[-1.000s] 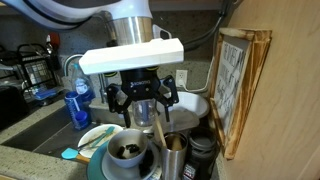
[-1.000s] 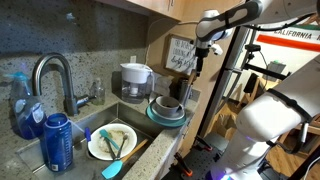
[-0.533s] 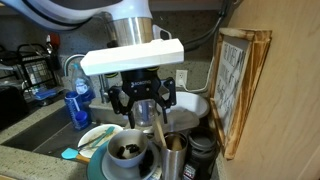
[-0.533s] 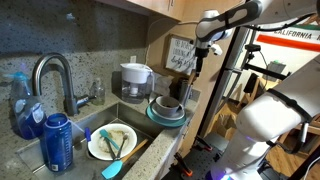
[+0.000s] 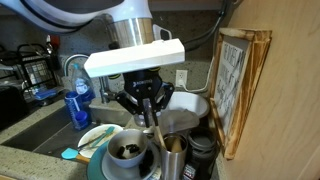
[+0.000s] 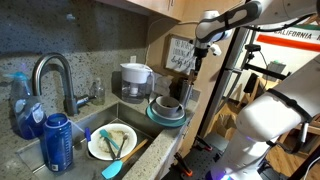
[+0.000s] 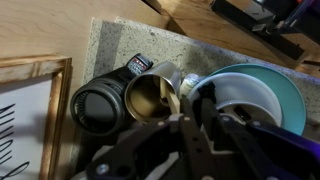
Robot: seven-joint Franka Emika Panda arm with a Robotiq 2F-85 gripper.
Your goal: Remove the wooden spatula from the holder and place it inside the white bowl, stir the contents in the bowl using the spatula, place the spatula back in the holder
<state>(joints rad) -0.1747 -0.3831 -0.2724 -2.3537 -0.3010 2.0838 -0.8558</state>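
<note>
Since a second ago your fingers (image 5: 133, 104) have swung in from wide apart, and they are now closing beside the upper end of the wooden spatula (image 5: 158, 135). It stands tilted in the holder (image 5: 174, 163), just beside the white bowl (image 5: 128, 158). If gripped that high, the stick may pivot as you lift. Pull off-axis and it could drag or tip the holder against the black mug (image 5: 203, 158).

Arm (image 5: 131, 30) upright overhead, tool (image 5: 148, 114) pointing straight down, fingers (image 5: 131, 105) pinched close together, tips nearly meeting
</note>
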